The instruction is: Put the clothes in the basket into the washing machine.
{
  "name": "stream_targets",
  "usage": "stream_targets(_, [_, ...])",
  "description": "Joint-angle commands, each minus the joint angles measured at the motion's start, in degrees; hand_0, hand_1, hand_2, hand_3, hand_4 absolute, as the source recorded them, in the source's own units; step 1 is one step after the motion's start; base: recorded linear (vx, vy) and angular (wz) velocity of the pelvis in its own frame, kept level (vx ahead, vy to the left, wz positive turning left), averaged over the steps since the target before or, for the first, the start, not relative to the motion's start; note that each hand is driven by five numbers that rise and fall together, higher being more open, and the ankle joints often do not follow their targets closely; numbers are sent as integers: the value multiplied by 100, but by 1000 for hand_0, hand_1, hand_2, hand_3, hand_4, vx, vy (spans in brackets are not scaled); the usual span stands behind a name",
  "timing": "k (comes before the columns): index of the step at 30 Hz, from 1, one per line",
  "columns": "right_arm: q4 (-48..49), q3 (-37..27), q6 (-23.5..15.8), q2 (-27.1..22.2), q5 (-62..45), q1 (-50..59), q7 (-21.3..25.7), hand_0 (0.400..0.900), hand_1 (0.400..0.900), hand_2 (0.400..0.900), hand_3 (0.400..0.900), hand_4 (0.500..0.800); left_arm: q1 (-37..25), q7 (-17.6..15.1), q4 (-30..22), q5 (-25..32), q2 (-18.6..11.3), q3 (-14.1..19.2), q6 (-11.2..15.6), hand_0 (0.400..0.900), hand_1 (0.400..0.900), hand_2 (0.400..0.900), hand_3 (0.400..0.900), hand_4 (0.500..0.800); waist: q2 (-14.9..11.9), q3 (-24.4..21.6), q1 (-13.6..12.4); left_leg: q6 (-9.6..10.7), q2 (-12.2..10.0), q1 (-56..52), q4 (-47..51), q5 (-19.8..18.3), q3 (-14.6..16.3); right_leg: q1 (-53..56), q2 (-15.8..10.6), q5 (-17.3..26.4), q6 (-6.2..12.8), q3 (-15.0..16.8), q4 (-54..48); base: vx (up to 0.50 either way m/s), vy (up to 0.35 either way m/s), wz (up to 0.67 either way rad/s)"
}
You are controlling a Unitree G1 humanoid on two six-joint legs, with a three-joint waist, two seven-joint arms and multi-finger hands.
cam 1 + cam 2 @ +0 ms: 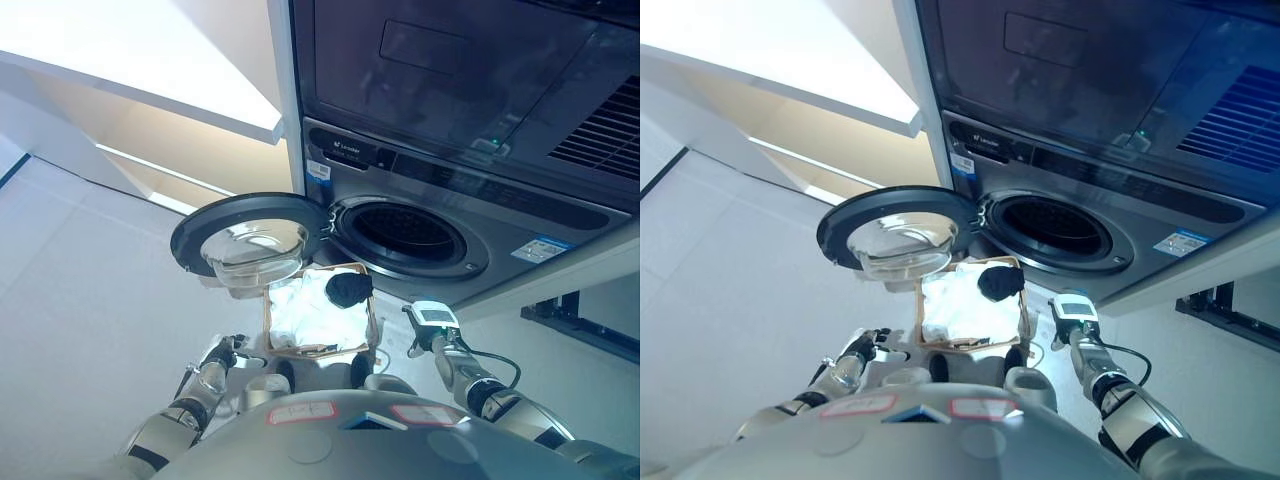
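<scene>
Here, in the left eye view, you see the basket on the floor below the washing machine, holding white clothes and a black garment. The door hangs open just above the basket's far-left corner. Your left hand sits low beside the basket; your right hand sits opposite. In the right eye view, whether either hand's fingers are curled or straight cannot be told. Likely risk: a lifted garment snags the door's edge, since the door overhangs the basket.
</scene>
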State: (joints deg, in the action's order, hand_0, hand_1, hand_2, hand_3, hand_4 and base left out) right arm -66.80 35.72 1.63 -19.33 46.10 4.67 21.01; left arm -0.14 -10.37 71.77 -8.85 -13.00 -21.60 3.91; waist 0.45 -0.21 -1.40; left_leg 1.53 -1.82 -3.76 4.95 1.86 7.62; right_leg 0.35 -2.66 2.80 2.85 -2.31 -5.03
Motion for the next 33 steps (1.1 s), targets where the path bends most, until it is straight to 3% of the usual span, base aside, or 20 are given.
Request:
stream_targets(1, [267,37,138,-355,-58,725,360,900,900,900,900,800,-593,-324,340,214,-27,11,27,900,900,900,900,800,-125,307,80,-59,224,464,5,-165,-525,-399,-67,108,202,-435,177,-132,0,10])
stream_targets(8, [1227,153,174,-921,-232,1579,592,900,900,900,900,800,-1149,-755,161,748,-107,-148,38,900,900,900,900,800,-147,1019,93,-91,206,1720,-429,58,-563,-1714,-71,123,72,-483,882,-176,-4,10])
stream_targets(12, [1513,327,157,-1223,-414,2171,755,900,900,900,900,800,-1571,-994,64,973,-188,-215,57,900,900,900,900,800,-206,1344,102,-77,258,2900,-1453,-90,-600,-2655,-162,53,-8,-554,1464,-160,-19,16])
stream_targets(17, [1981,427,192,-1445,-556,2693,852,900,900,900,900,800,-1897,-1162,-51,1092,-261,-277,23,900,900,900,900,800,-208,1424,135,-53,200,3975,-2210,-243,-659,-3652,-295,-161,-41,-657,2220,-74,-4,21])
stream_targets(33, [1225,801,309,-1327,-1086,3937,1217,900,900,900,900,800,-2435,-1422,-181,1134,-424,-436,-46,900,900,900,900,800,-282,1657,-66,-41,259,5565,-3644,-853,-942,-5079,-506,-894,-103,-844,3879,-7,3,16])
